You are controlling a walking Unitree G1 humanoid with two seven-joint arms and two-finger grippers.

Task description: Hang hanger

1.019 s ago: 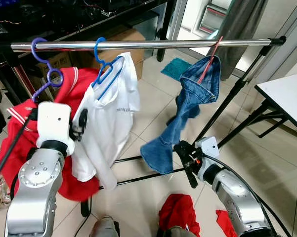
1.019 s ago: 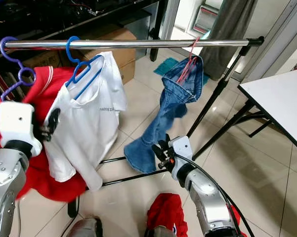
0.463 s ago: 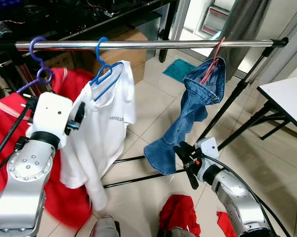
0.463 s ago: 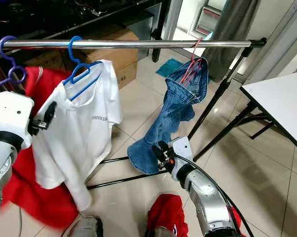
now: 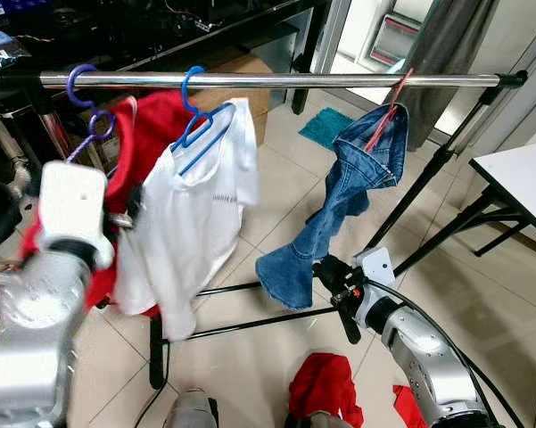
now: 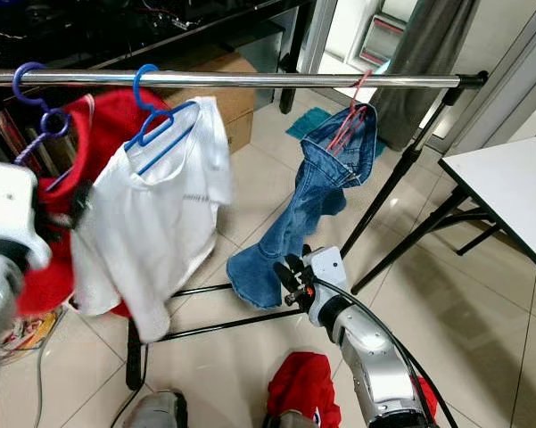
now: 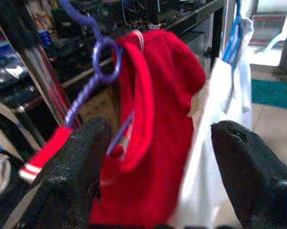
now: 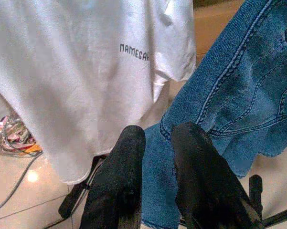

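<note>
Along the chrome rail (image 5: 276, 80) hang three loads: purple hanger (image 5: 82, 100) with a red garment (image 5: 152, 134) at the robot's left end, blue hanger (image 5: 196, 120) carrying a white T-shirt (image 5: 192, 223) just beside it, and well apart toward the right end a red hanger (image 5: 388, 102) holding jeans (image 5: 339, 214). Hooked over the rail already, the purple hanger, so likely the task's piece, with its hook seated and the red cloth draped below. Left gripper (image 7: 157, 162) close to that red garment, fingers spread wide with nothing between them, apparently let go so the hanger can bear its own weight; blurred left arm, so probably in motion. Right gripper (image 6: 290, 276) low down, near the jeans' hem, fingers (image 8: 124, 176) close together with a narrow gap and nothing caught in it; seemingly idle, kept clear of the rail. More red cloth (image 5: 325, 388) on the tiled floor (image 5: 276, 187) by the robot's feet, perhaps waiting its turn. White tabletop (image 5: 522, 178) off to the right, bare. Judged nearly done, with only the hook's seat on the rail worth checking.
</note>
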